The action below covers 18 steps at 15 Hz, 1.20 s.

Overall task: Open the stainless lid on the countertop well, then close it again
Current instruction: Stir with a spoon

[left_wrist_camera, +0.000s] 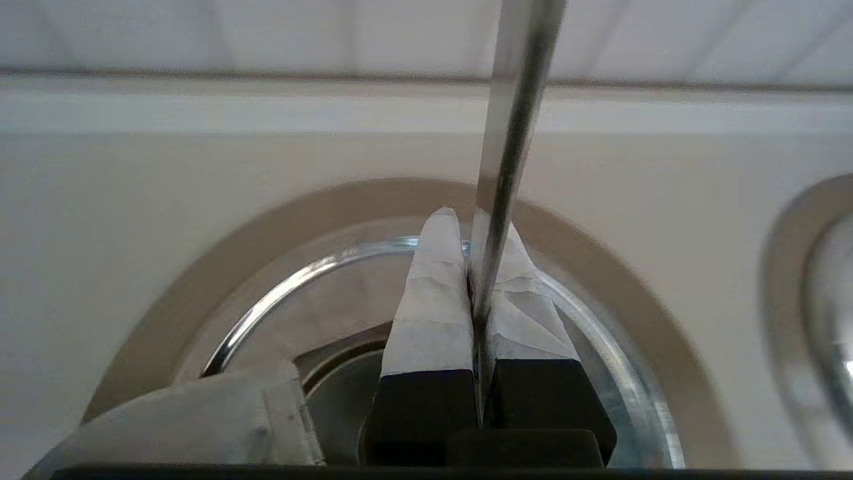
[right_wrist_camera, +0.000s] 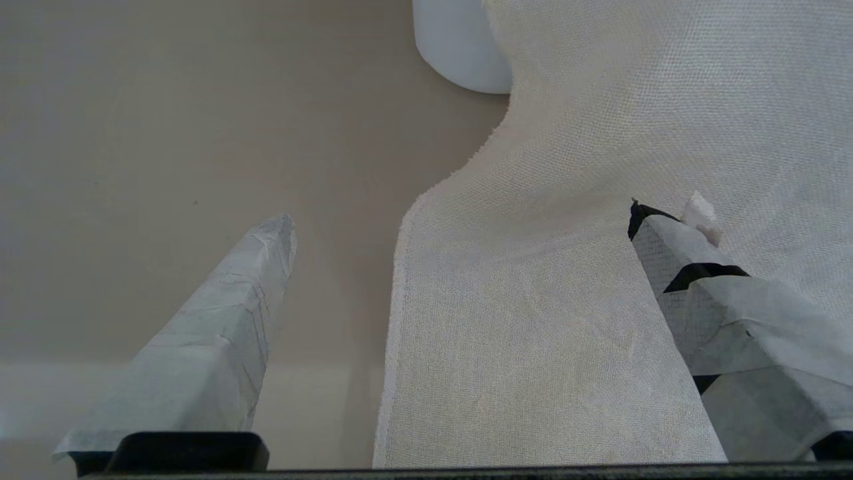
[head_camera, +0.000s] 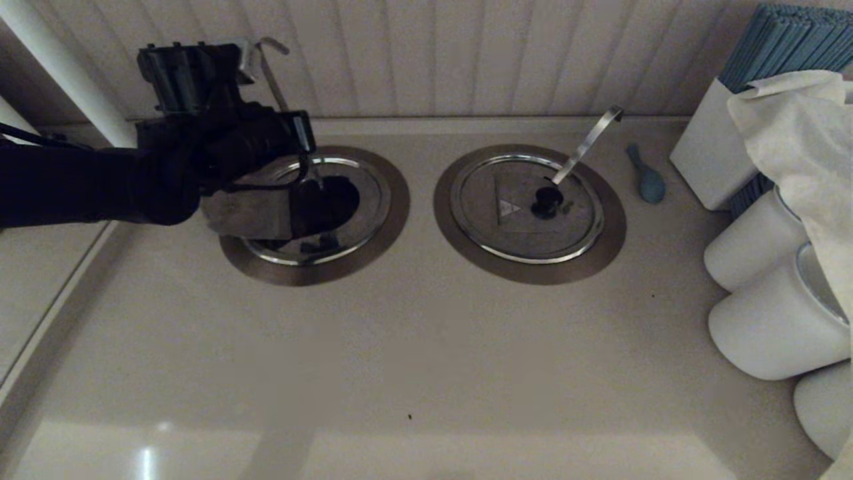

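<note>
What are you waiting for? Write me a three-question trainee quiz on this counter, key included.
1. Which counter hole has its lid lifted? A the left hole; B the right one; C both.
2. True or false: the right gripper is open near a cloth.
3. Fill in: the left gripper is shut on a thin steel ____.
Key: 1 A; 2 true; 3 rod.

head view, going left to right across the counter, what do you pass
Left gripper shut on a thin steel handle beside the lifted stainless lid → countertop well, partly uncovered → twin well's lid with its flat strip handle → small blue spoon-like thing → white containers under a white cloth.
</note>
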### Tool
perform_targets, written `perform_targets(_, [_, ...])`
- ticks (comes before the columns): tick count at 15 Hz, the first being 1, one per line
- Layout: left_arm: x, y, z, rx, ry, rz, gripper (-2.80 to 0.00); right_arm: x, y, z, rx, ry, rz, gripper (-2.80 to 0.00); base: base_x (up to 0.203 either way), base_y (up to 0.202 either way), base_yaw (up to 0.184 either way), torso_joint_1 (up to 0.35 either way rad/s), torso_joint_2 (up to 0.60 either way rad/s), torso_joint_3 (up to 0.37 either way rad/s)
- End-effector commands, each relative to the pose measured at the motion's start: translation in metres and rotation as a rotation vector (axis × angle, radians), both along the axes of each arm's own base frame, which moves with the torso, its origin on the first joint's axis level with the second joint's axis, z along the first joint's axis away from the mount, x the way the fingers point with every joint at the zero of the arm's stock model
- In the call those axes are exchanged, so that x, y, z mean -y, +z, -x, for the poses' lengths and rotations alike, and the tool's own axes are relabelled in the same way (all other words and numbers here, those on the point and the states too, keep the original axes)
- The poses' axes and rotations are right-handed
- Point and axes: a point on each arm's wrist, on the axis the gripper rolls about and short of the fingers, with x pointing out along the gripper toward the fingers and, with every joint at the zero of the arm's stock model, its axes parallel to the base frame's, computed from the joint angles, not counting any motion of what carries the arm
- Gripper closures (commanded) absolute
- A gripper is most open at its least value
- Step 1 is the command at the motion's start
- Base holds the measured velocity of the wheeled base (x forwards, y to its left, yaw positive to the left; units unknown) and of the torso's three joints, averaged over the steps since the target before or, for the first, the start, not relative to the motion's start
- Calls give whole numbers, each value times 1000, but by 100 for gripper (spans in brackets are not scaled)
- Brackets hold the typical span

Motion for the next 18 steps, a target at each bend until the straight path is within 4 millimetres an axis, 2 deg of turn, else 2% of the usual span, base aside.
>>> perform_targets(1, [1,8,8,20,-8,10,0,0,0,0,-1,0,0,-280,0,0,0,0,0,0])
perform_targets(6, [28,11,17,54,-80,109,0,0,0,0,0,1,0,-280,0,0,0,0,0,0])
perform_targets(8, [33,4,13,27,-86,109,0,0,0,0,0,0,0,-280,0,0,0,0,0,0])
perform_targets(11, [27,-1,17,-44,-73,39,0,0,0,0,0,1,0,-280,0,0,0,0,0,0])
perform_targets(14, [11,-4,21,-112,-36,-59,0,0,0,0,-1,0,0,-280,0,0,0,0,0,0])
perform_targets(16, [2,-12,14,-120,4,-136,0,0,0,0,0,0,0,-280,0,0,0,0,0,0])
perform_targets(18, [3,-16,3,-123,45,-137,0,0,0,0,0,1,0,-280,0,0,0,0,0,0])
